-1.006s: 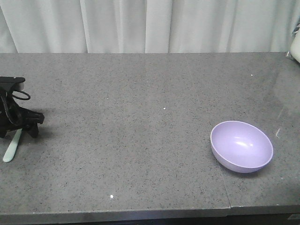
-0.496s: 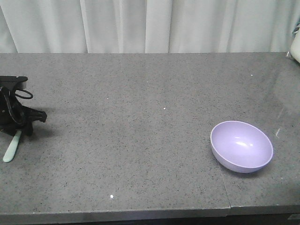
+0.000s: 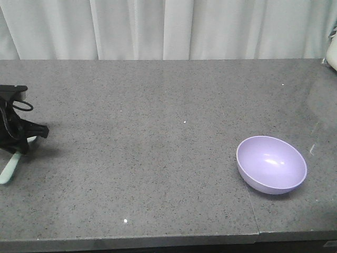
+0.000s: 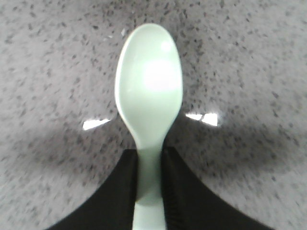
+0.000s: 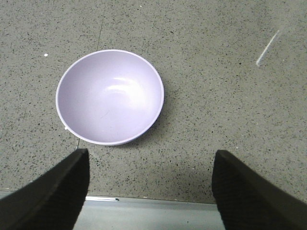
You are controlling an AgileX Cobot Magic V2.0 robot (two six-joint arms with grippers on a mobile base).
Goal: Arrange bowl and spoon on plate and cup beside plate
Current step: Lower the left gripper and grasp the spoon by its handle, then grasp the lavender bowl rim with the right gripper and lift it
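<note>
You are holding the mint spoon (image 3: 9, 168) in your left gripper (image 3: 23, 141), low over the grey table (image 3: 158, 132), its handle poking out just below the gripper. The lavender bowl (image 3: 271, 164) is sitting upright, well apart to the gripper's right.

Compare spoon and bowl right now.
The spoon is mint green and slim; the bowl is lavender, round and deep. The spoon is clamped by its handle in the left jaws; the bowl sits free on the counter, right jaws open and clear of it. Both are glossy pastels.

Grey speckled stone table (image 3: 158, 132) before pale pleated curtains (image 3: 158, 26).
</note>
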